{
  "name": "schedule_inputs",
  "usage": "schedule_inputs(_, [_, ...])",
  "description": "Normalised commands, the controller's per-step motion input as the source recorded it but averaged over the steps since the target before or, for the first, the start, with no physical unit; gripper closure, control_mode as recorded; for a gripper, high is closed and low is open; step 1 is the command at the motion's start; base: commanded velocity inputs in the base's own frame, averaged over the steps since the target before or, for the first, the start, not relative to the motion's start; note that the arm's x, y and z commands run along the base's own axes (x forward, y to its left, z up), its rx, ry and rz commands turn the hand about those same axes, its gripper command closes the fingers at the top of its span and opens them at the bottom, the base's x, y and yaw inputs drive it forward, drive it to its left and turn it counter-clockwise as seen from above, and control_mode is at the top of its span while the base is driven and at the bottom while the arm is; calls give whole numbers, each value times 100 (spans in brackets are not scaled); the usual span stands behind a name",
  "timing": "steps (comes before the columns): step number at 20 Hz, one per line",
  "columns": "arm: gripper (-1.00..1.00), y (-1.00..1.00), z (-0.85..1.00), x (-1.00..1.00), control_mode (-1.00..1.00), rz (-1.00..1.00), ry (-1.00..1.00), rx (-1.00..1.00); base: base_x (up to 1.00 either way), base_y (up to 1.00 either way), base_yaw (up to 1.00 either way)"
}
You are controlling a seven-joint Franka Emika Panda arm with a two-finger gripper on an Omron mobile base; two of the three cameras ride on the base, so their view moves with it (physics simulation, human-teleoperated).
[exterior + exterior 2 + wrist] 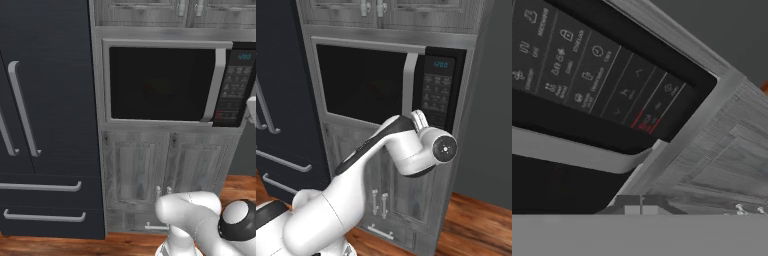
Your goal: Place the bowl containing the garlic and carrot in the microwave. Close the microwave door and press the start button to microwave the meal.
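The microwave (170, 44) is built in above grey cabinets. Its microwave door (160, 82) lies flush in the silver frame, bar handle (215, 85) on the right. Through the dark glass only a faint reddish smudge shows; bowl, garlic and carrot are hidden. My gripper (641, 204) is shut with nothing in it. It hovers close in front of the lower part of the black keypad (587, 65), near a key with red marks (644, 122). In the right base view the hand (418, 119) sits just below the handle (408, 82), beside the keypad (436, 92).
A tall black fridge (45, 120) with silver handles stands left of the microwave. Grey cabinet doors (165, 167) lie below it and more above. A dark grey wall (491, 115) closes the right side. The floor (476, 225) is wood.
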Motion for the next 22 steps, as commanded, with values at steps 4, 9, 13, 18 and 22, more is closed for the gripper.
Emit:
schedule_inputs(4, [100, 0, -24, 29, -100, -2, 0, 0, 0, 0, 0])
schedule_inputs(9, [100, -10, -14, 24, -100, -6, -1, 0, 0, 0, 0])
schedule_inputs(13, [100, -18, -9, 27, -100, -6, 0, 0, 0, 0, 0])
schedule_inputs(18, [100, -24, -13, 30, -100, -3, 0, 0, 0, 0, 0])
schedule_inputs(22, [100, -23, -24, 28, -100, -2, 0, 0, 0, 0, 0])
